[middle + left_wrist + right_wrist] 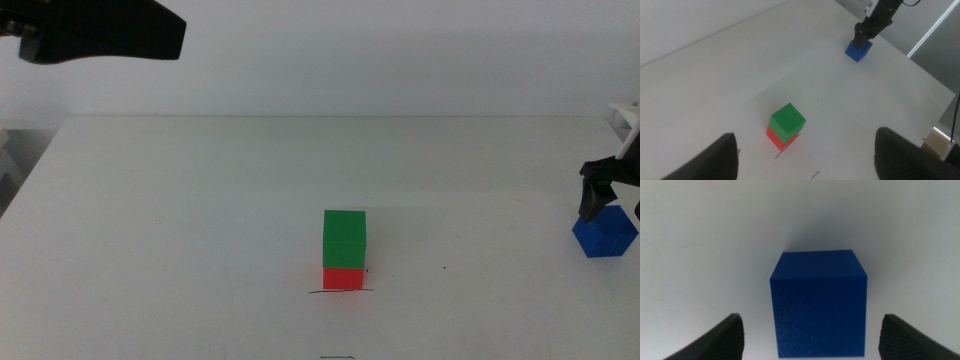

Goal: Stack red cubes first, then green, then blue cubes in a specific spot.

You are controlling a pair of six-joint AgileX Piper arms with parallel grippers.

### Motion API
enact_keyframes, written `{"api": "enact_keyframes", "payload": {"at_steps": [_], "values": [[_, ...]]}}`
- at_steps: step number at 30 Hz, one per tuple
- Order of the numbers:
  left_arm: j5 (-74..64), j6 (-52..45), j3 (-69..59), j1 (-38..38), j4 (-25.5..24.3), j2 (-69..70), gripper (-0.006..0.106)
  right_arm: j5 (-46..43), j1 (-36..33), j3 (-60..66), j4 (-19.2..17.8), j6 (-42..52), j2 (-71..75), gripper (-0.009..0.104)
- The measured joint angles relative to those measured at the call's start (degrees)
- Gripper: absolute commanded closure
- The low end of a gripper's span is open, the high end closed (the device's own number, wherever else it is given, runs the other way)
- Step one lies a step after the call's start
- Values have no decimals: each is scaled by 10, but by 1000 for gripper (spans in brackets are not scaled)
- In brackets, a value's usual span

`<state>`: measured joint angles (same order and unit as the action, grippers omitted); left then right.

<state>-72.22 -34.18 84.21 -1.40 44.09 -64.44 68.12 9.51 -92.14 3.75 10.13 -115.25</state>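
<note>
Two cubes stood stacked, green on red; right pincer spread around blue; left pincer spread, raised.

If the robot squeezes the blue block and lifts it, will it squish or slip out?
Probably not. The blue cube shows straight edges and flat faces, so it looks stiff, and the open right gripper should get flat contact. Its matte faces suggest decent grip. It likely won't roll, since it sits flat on the table.
</note>
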Motion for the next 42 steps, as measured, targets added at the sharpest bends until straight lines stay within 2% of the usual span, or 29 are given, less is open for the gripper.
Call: {"api": "enact_keyframes", "payload": {"at_steps": [14, 18, 22, 25, 29, 30, 31, 36, 42], "values": [[0, 0, 0, 0, 0, 0, 7, -16, -5, 0, -10, 0, -38, 14], [0, 0, 0, 0, 0, 0, 7, -16, -5, 0, -10, 0, -47, 17], [0, 0, 0, 0, 0, 0, 7, -16, -5, 0, -11, 0, -51, 31], [0, 0, 0, 0, 0, 0, 7, -16, -5, 0, -17, 0, -53, 48], [0, 0, 0, 0, 0, 0, 7, -17, -5, 0, -21, 0, -53, 78], [0, 0, 0, 0, 0, 0, 7, -15, -5, 0, -21, 0, -53, 94], [0, 0, 0, 0, 0, 0, 7, -12, -5, 0, -21, 0, -53, 96], [0, 0, 0, 0, 0, 0, 7, 10, -6, 0, -22, -8, -30, 96], [0, 0, 0, 0, 0, 0, 7, 13, -30, 14, -38, -57, 63, 96]]}}
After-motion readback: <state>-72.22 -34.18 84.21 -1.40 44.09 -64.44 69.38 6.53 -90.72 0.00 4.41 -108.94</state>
